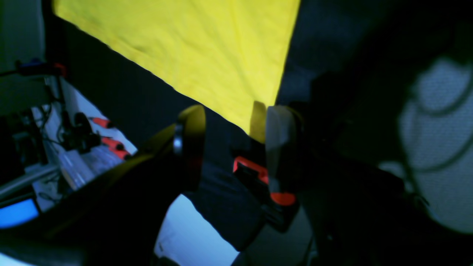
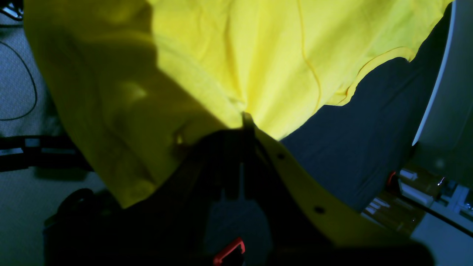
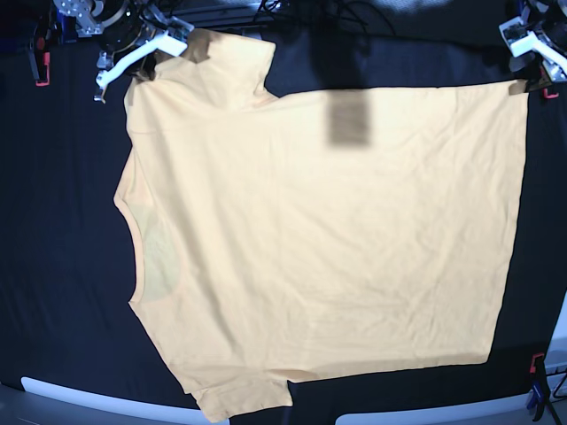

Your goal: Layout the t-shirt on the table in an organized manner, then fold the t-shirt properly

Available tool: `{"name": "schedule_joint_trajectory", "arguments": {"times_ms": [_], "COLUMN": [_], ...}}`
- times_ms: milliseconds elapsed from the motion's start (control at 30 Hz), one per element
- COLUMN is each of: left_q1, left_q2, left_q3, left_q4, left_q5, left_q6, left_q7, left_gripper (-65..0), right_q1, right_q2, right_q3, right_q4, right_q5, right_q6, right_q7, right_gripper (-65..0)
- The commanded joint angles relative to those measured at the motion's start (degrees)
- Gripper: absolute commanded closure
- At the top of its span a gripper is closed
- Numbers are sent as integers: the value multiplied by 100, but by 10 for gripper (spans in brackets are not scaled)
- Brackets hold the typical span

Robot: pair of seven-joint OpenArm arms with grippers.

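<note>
The pale yellow t-shirt lies spread mostly flat on the black table, neck at the left and hem at the right. My right gripper is at the shirt's far left sleeve. In the right wrist view it is shut on a bunched fold of the t-shirt, and cloth drapes over one finger. My left gripper is at the far right hem corner. In the left wrist view it is open, and the corner of the t-shirt lies between its fingers, touching the right one.
A red and black clamp grips the table edge just under the left gripper. More red clamps sit at the far left edge and the near right edge. A rectangular shadow falls on the shirt.
</note>
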Motion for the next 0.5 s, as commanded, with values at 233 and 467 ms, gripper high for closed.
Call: {"name": "schedule_joint_trajectory", "arguments": {"times_ms": [233, 467], "left_q1": [-813, -1637], "left_q2": [-46, -17], "left_q3": [741, 1499], "left_q4": [-763, -1539], "left_q5": [-2, 2], "left_q6": [105, 122], "left_q7": [-59, -15], "left_gripper": [-252, -252], "right_q1": [-28, -31], "right_q2": [59, -17], "right_q3": [31, 31], "right_q4": [107, 107], "right_q5": [-28, -26], "right_q6": [-50, -50], "right_q7": [-7, -17], "right_gripper": [0, 0]}}
